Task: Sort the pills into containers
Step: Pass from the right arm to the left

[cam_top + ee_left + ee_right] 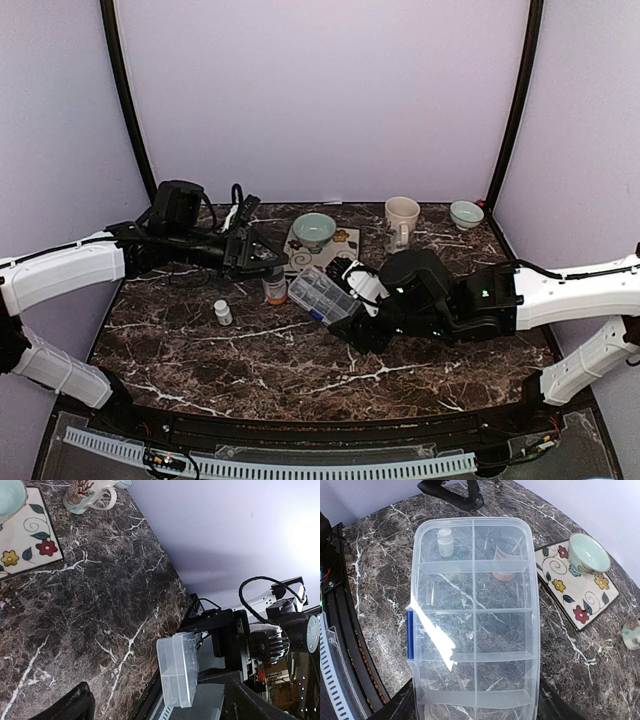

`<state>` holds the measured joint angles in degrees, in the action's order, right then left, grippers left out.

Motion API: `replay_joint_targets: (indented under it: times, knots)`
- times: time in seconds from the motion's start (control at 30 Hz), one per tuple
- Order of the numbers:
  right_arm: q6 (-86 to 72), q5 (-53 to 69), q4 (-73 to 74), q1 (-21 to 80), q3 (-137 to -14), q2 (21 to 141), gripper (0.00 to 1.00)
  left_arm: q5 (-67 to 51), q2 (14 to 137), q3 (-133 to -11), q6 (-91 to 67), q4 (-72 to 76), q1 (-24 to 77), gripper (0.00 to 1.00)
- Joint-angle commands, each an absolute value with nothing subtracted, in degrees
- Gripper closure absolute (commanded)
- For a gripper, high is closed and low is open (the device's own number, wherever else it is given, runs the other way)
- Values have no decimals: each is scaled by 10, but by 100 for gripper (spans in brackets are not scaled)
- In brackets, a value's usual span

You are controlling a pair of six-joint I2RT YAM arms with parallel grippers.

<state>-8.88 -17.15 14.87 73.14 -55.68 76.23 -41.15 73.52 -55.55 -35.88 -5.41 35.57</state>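
From above, I have the right fingers (350, 302) clamped on the near end of the clear pill box (320, 294), which sits tilted just right of the orange bottle (275, 286) in the middle of the table (200, 370). The left fingers (262, 258) hang just behind that bottle, spread apart and gripping nothing. A small white bottle (222, 312) stands further left and nearer to me. A teal bowl (314, 228) rests on a flowered tile (345, 240) behind the box, with a mug (402, 220) and a small bowl (466, 213) to the right at the back. On the left wrist camera, two dark fingers show at the bottom edge, with nothing against them. Across the marble, I see the pill box (177, 672) edge-on, held up in front of the right arm (235, 640), and the tile (25, 535) and mug (90, 495) sit at the top. On the right wrist camera, the box (475, 625) fills the view, lid shut, with a blue latch (410, 635) on its left side. Its compartments (502, 592) run in two rows, and dark fingers (395, 707) close in on it from below. It is off the table, because I can see the white bottle (445, 541) and orange bottle (505, 560) through the plastic. I cannot pick out any pills for sure at this size.
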Motion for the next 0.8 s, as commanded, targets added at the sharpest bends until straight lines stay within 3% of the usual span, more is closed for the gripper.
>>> replay_joint_targets:
  times: [0.0,0.53,0.77]
  knots:
    - [-50,-151,109,737,-572,766,68,-464,754,-590,-357,-79,356,7]
    - [-2,-125,116,737,-635,819,67,-543,788,-604,-346,-85,356,24]
    - [18,-133,121,735,-653,835,66,-564,782,-590,-343,-83,357,50]
